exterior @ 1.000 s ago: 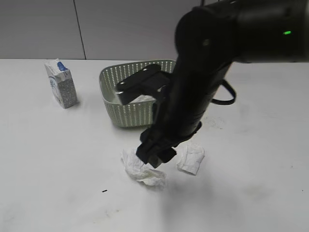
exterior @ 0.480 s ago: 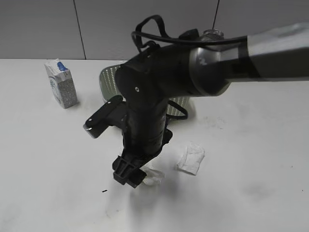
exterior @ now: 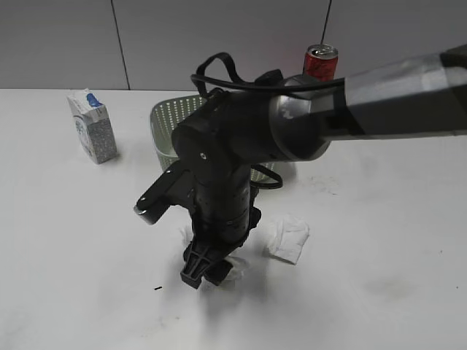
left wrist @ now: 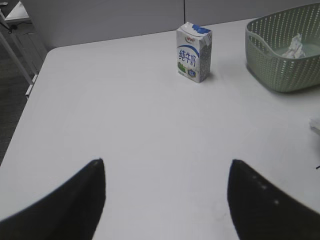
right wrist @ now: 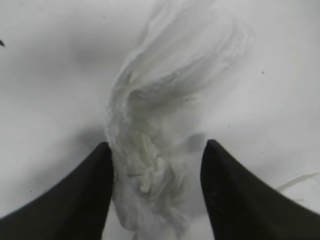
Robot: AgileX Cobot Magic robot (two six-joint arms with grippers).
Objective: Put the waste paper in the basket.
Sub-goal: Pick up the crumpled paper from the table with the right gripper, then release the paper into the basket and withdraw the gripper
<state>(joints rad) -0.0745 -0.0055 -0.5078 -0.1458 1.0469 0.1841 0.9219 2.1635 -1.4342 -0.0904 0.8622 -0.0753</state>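
- The right claw points straight down at the white worktop, near the front middle of the scene; in the exterior view its black tip sits right at the surface.
- In the right wrist view its two dark fingers stand apart, spread on either side of one wad of waste paper. The wad fills the gap between them; the left finger touches the paper's edge, while the right finger seems just beside it. The fingers have not closed on the paper.
- In the exterior view that same wad is almost wholly hidden under the arm; only a small white edge shows to the right of the claw tip.
- A second wad lies flat on the worktop just right of the arm, apart from the claw.
- The basket stands farther back, behind the arm, which hides most of it.
- The left wrist view shows a third wad lying inside the basket, just behind its near rim.
- The left claw hovers over bare worktop at the left side, its fingers wide apart and holding nothing.
- A white-and-blue carton stands upright at the far left, well apart from the basket.
- A red can stands at the far edge, behind the right arm.
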